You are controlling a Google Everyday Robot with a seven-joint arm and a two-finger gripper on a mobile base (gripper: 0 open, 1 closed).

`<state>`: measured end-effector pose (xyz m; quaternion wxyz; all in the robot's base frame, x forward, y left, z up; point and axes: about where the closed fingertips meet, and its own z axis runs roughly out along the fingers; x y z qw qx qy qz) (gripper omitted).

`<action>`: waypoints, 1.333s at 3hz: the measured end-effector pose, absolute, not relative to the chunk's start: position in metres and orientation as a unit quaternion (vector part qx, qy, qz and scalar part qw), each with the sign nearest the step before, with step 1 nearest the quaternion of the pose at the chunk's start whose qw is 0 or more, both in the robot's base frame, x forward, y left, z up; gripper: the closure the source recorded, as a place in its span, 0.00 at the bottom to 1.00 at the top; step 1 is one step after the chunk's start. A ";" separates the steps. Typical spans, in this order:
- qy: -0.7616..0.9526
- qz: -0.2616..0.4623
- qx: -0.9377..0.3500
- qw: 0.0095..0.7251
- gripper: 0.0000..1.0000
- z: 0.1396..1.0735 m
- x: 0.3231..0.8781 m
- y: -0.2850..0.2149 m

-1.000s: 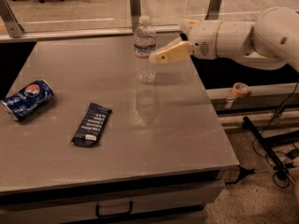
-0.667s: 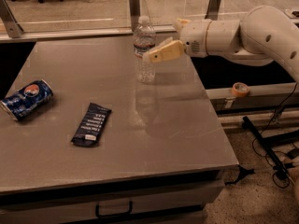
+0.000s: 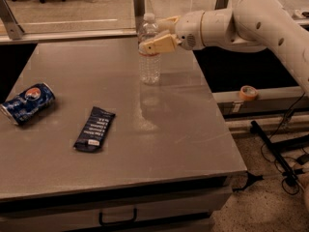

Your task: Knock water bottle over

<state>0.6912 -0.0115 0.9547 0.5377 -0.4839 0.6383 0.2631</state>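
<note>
The water bottle (image 3: 149, 67), clear ribbed plastic with a white cap, stands upright near the far edge of the grey table (image 3: 183, 129). My gripper (image 3: 150, 34) reaches in from the right at the height of the bottle's upper part. It is open. One tan finger (image 3: 158, 43) crosses in front of the bottle just below its shoulder, and the other finger (image 3: 167, 21) shows behind, next to the neck. The front finger looks to be touching the bottle.
A dented blue soda can (image 3: 26, 103) lies on its side at the table's left. A dark flat snack wrapper (image 3: 94, 128) lies left of centre. A glass partition runs behind the table. A tape roll (image 3: 248, 92) sits on a ledge to the right.
My arm has moved left toward the bottle, and the front finger now overlaps its upper part. The bottle still stands upright in the same place.
</note>
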 end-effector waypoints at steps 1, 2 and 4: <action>0.627 0.245 -0.519 0.528 0.62 0.961 0.685 -0.013; 0.643 0.186 -0.543 0.507 0.85 0.977 0.669 -0.039; 0.667 0.035 -0.633 0.391 1.00 1.006 0.630 -0.024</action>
